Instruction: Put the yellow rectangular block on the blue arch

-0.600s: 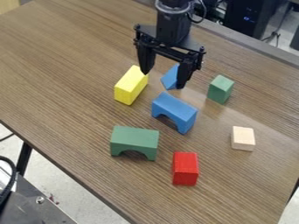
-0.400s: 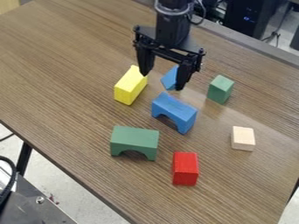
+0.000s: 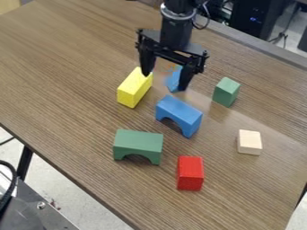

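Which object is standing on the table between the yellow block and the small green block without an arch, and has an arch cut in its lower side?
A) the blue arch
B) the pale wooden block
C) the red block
A: the blue arch stands there, lower in the view than the yellow block, its cut-out facing down.

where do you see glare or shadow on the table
Camera view: a soft pale sheen on the table just below the green block; dark shade in the opening under the green arch; the red block has a brighter top than front.
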Controlling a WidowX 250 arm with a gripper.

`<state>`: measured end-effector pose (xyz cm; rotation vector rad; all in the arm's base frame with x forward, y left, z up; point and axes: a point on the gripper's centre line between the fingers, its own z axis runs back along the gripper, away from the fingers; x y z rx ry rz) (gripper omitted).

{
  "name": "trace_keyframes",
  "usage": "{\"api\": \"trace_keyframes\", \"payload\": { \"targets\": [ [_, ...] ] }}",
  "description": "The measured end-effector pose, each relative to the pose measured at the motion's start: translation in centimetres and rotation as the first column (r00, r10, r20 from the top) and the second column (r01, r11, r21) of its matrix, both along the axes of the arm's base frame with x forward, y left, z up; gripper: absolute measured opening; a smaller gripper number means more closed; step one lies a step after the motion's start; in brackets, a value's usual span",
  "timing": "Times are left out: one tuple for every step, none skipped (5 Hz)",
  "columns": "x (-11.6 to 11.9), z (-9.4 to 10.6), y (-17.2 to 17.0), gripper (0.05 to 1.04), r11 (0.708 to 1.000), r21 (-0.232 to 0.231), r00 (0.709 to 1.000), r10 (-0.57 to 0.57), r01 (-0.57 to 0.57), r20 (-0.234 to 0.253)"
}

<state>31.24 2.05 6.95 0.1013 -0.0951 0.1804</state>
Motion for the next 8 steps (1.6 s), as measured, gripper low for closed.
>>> {"api": "trace_keyframes", "payload": {
  "targets": [
    [0.4,0.9,0.4,0.998,1.000,-0.005,1.000,0.025,-0.025,-0.007],
    [0.9,2.2,1.7,0.998,0.998,-0.001,0.998,0.055,-0.055,-0.011],
    [0.3,2.5,3.9,0.998,0.995,-0.036,0.990,0.083,-0.088,-0.115],
    [0.0,3.1,6.7,0.998,0.992,-0.065,0.983,0.097,-0.108,-0.154],
    [0.1,2.2,7.6,0.998,0.992,-0.081,0.978,0.079,-0.096,-0.191],
    [-0.2,1.3,7.1,0.998,0.990,-0.118,0.980,0.051,-0.075,-0.192],
    [-0.6,1.4,6.5,0.998,0.988,-0.149,0.985,0.023,-0.049,-0.170],
    [-0.7,1.2,6.2,0.997,0.987,-0.156,0.988,0.012,-0.036,-0.154]
  ]
}}
